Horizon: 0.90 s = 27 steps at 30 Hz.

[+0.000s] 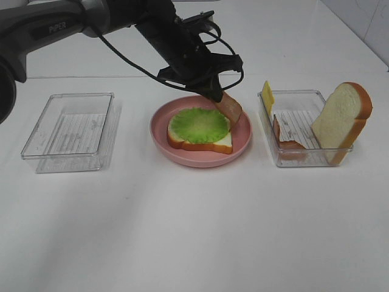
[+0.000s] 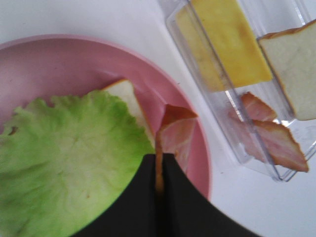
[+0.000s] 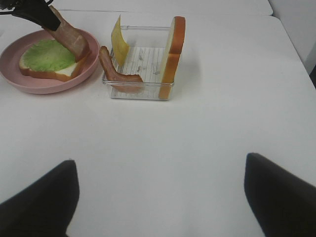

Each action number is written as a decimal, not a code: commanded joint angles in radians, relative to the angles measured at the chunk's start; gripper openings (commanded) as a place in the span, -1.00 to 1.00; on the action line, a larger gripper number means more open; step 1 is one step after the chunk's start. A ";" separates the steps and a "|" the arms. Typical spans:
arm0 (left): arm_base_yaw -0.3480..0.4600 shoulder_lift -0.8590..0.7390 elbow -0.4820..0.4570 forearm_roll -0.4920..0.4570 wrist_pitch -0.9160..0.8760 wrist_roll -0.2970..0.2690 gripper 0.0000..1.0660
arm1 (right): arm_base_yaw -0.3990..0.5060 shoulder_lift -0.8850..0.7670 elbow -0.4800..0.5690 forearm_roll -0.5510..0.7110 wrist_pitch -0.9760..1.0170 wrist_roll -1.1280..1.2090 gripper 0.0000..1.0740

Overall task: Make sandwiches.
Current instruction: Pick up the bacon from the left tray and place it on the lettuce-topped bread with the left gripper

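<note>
1 view shows r gripper (image 3: 159, 160)

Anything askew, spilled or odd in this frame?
Nothing spilled or damaged. In the right tray the bread slice leans tilted against the wall and the cheese slice stands on edge, both poking above the rim. The left gripper holds a bacon strip over the plate.

The table (image 1: 182, 243) is a smooth, matt white surface. The left tray (image 1: 36, 143) and the right tray (image 1: 307, 157) are clear, glossy plastic. The pink plate (image 1: 200, 160) looks like smooth plastic with a soft sheen. The lettuce (image 1: 197, 126) is ruffled, veined and matt. The upright bread slice (image 1: 340, 118) looks spongy and matt. The bacon strip (image 1: 230, 108) and the cheese slice (image 1: 267, 96) look smooth.
</note>
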 commanded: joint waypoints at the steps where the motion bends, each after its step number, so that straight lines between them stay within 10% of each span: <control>1: -0.005 -0.001 0.002 0.078 0.034 -0.038 -1.00 | 0.002 -0.020 0.001 -0.006 -0.003 0.000 0.53; 27: -0.005 -0.001 0.002 0.186 0.080 -0.112 -0.87 | 0.002 -0.020 0.001 -0.006 -0.003 0.000 0.53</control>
